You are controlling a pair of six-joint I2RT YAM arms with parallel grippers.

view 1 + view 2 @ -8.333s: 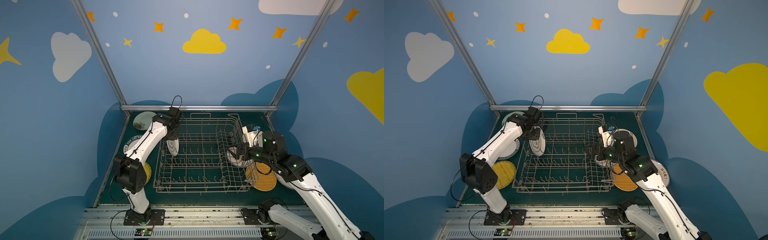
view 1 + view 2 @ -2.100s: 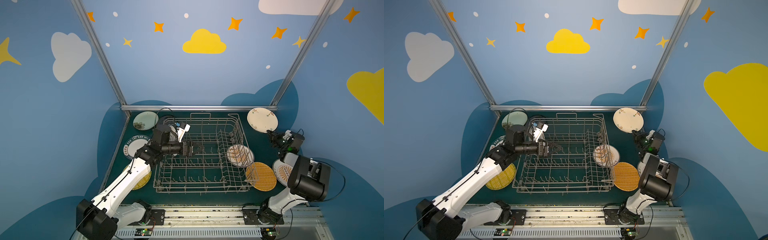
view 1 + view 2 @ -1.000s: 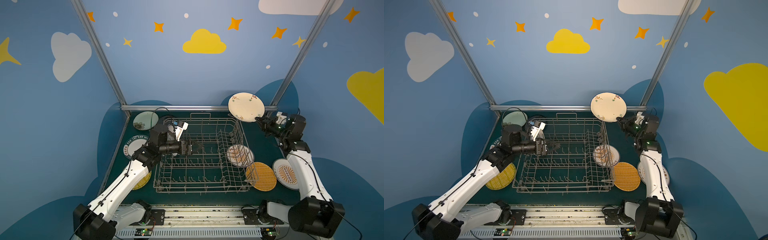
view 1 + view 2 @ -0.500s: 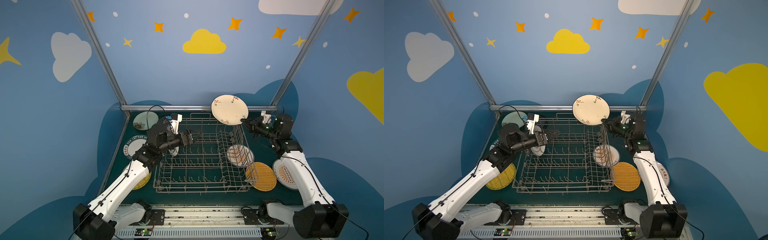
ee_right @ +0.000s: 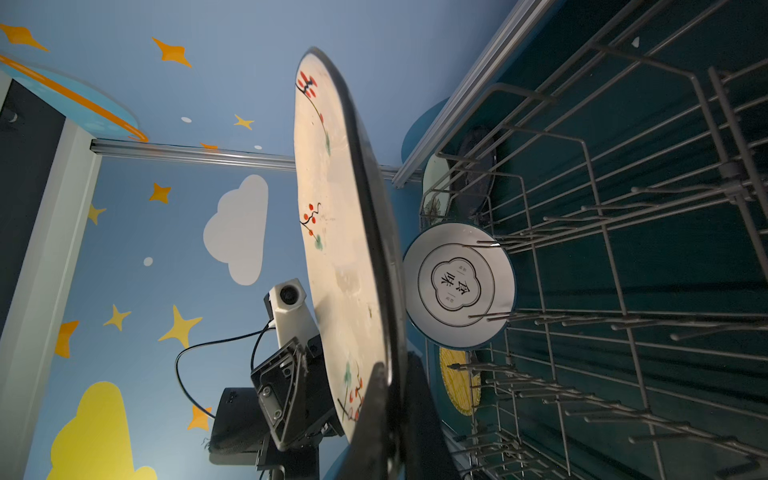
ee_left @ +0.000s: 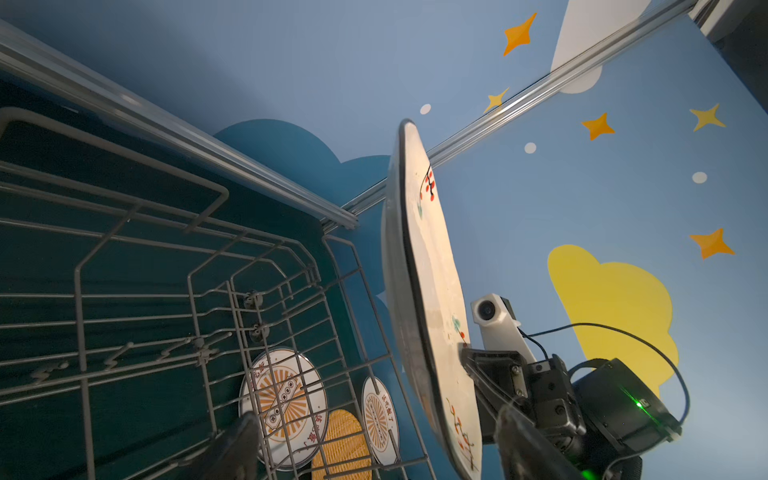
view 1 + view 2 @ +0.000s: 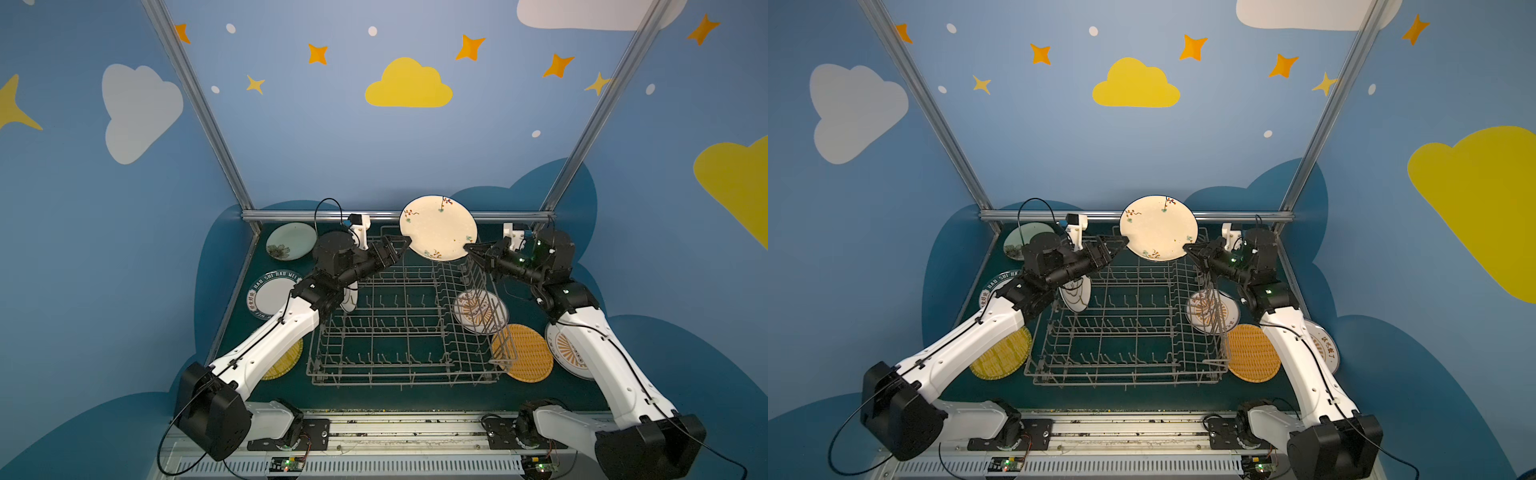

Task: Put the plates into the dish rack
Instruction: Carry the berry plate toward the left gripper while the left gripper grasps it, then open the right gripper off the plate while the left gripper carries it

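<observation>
1. My right jaws clamp the plate (image 7: pixel 438 228) above the rack's (image 7: pixel 386 365) far edge; rack middle free.
2. Left jaws wide, straddling its opposite rim.
3. A second ago it hung farther right, at the rack's corner.

The left arm (image 7: pixel 270 345) covers much of the yellow woven plate (image 7: pixel 289 362) by the table (image 7: pixel 245 337)'s left edge; the right arm (image 7: pixel 602 353) hides part of a sunburst plate (image 7: pixel 566 353) by its right edge. Blurred, cropped fingers (image 6: pixel 239 446) of the left gripper (image 6: pixel 376 415) may or may not touch the cream plate (image 6: pixel 432 291).
</observation>
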